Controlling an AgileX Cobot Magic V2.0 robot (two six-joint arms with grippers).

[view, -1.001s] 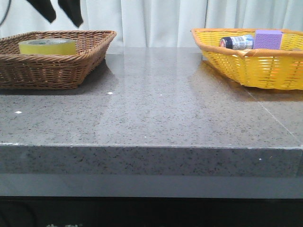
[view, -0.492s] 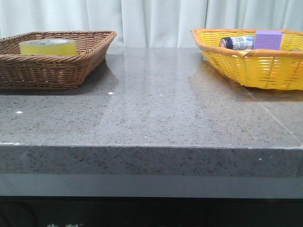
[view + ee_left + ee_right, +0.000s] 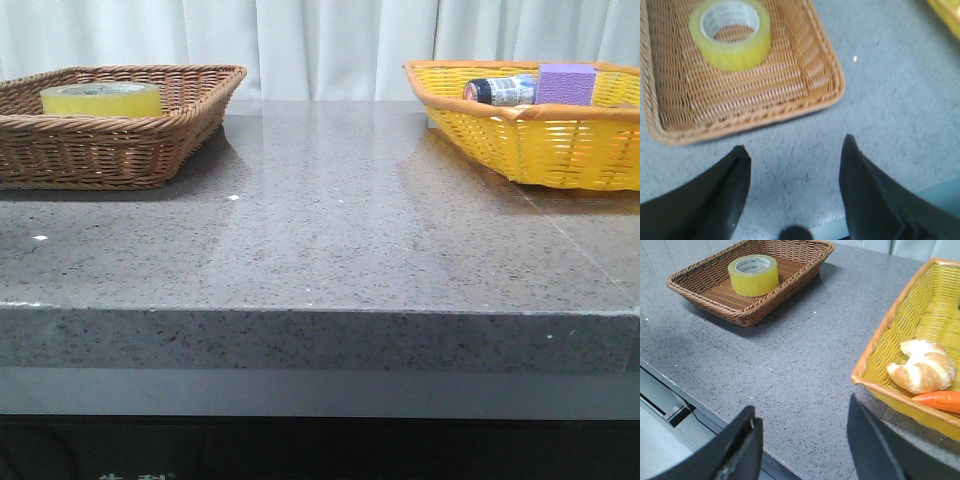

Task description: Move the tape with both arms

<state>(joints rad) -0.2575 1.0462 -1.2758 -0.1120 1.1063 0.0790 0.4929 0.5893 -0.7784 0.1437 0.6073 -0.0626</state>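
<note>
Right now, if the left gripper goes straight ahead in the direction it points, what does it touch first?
Probably the bare grey tabletop. The open left gripper aims at the counter just short of the brown basket; the tape lies deeper inside. Depth is uncertain.

Bright, even light; glare streaks the table (image 3: pixel 330 200); the left wrist view is blurred.

The surface (image 3: pixel 330 230) looks like polished grey speckled stone, glossy enough to mirror the curtain. The brown basket (image 3: pixel 150 140) is rough woven wicker; the yellow basket (image 3: pixel 540 150) is woven too, with a smoother, plastic-like sheen. The tape (image 3: pixel 731 33) is glossy translucent yellow film on a matt white core. Both hands' fingers (image 3: pixel 735 450) look matt black.
</note>
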